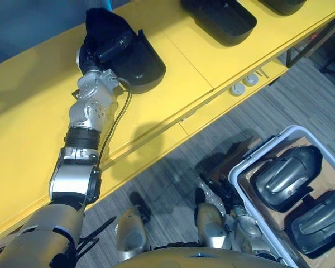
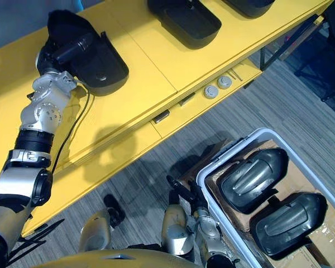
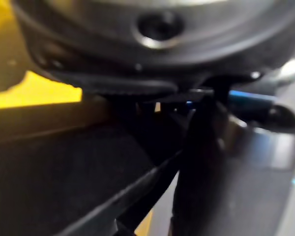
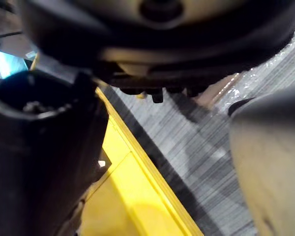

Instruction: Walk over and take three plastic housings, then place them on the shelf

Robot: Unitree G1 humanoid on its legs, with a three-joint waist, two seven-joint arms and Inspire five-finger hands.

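One housing (image 1: 144,68) lies on shelf (image 1: 173,89) under L hand (image 1: 103,49); grip cannot be told. R hand (image 1: 218,190) slack, empty, bin (image 1: 236,176) just right of it.

yellow shelf (image 1: 184,56), black housings (image 1: 220,19) — grey-striped floor (image 1: 301,95)

Black housings (image 1: 139,64): three on yellow shelf (image 1: 33,111) | two in white bin (image 1: 276,137)
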